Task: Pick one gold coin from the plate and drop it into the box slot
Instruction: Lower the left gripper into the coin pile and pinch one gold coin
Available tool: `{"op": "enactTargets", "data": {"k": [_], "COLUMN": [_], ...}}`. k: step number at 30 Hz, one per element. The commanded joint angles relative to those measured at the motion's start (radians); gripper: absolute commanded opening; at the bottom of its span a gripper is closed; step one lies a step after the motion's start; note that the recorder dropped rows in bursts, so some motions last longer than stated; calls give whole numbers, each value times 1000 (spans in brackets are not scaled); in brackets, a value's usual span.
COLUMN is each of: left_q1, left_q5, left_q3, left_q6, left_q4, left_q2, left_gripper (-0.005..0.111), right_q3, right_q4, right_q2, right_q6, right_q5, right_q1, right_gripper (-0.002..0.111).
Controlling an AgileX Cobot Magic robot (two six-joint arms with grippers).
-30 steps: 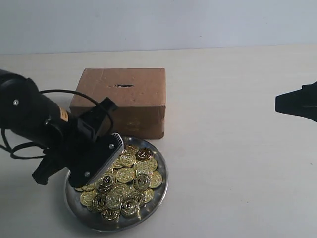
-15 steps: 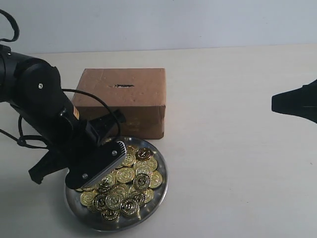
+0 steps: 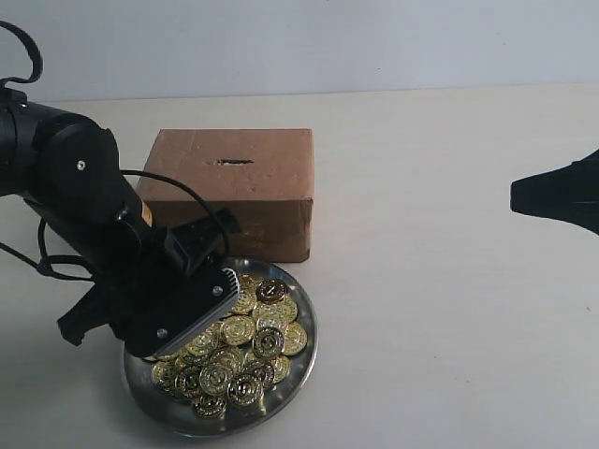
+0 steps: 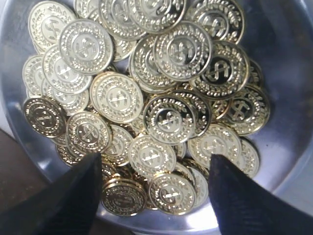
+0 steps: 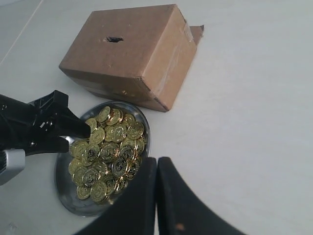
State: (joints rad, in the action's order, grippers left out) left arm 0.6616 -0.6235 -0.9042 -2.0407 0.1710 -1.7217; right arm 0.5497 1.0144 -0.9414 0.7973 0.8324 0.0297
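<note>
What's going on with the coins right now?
The left tool is open and down over the heap of gold coins in the plate, its fingers straddling a few of them; none is gripped yet. The box stands next to the plate with its slot on top and nothing at it. The right tool is shut and held off to the side, away from both.

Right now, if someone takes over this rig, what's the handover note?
Left gripper: open, fingertips low over the gold coins, nothing gripped.
Right gripper: shut, holding nothing, off to the right, away from the work.
The round silver metal plate sits just in front of the brown cardboard box; the dark slot is on the box top.
Done: approach to the coins.
Left: grip one coin, lift, carry to slot, drop.
</note>
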Motion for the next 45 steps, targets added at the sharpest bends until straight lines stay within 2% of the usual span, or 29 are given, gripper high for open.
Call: {"op": "enactTargets", "data": {"k": [1, 6, 13, 24, 30, 45], "left_q1": [6, 6, 18, 29, 29, 29], "left_q5": [9, 62, 54, -52, -46, -50], "left_q3": [-6, -6, -27, -50, -50, -81], "left_q6": [-36, -58, -58, -45, -47, -45], "left_q4": [6, 3, -12, -12, -12, -14], "left_q2": [0, -10, -71, -105, -124, -140], "left_gripper": [61, 60, 60, 60, 48, 48], "right_q3": [8, 8, 8, 8, 8, 8], "right_q4": [7, 7, 7, 7, 7, 7], "right_q2": [-1, -1, -1, -1, -1, -1], "right_q6": [11, 11, 11, 11, 11, 11], "right_q5": [6, 6, 10, 10, 10, 10], "right_q1": [5, 5, 5, 5, 5, 5], "right_gripper": [0, 0, 0, 0, 0, 0]}}
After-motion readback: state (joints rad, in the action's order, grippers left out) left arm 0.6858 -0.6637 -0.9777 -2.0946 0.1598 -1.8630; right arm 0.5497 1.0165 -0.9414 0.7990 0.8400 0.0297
